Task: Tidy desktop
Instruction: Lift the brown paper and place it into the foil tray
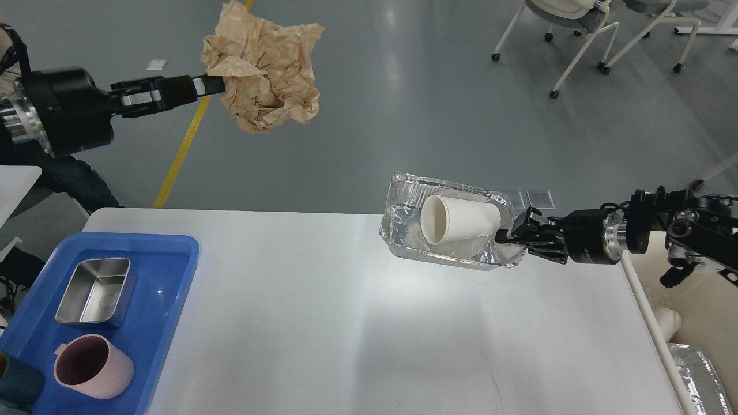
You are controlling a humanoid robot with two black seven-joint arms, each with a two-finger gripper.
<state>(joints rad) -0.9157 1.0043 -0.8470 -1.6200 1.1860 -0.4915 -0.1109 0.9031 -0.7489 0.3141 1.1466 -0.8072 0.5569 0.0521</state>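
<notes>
Up at the far left, my left gripper is pinched on one edge of a crumpled sheet of brown paper, which hangs in the air over the grey floor, well beyond the far edge of the desktop. Over on the right, my right gripper is clamped on the right end of a dented foil tray, held tilted above the desktop's far right part, so that its inside faces me. A white paper cup lies on its side in that tray, its mouth turned left and its base close to my fingers.

Outward from there, the desktop spreads white and smooth below both arms, filling the near half of the view. On its near left corner sits a blue tray, which holds a steel box with a pink mug just nearer to me. A dark teal thing shows at the tray's near left edge; I cannot tell what it is. Past the desktop's right edge, more crinkled foil lies low down. White chairs on castors stand on the floor at the far right, and a yellow line runs across the floor at the left.
</notes>
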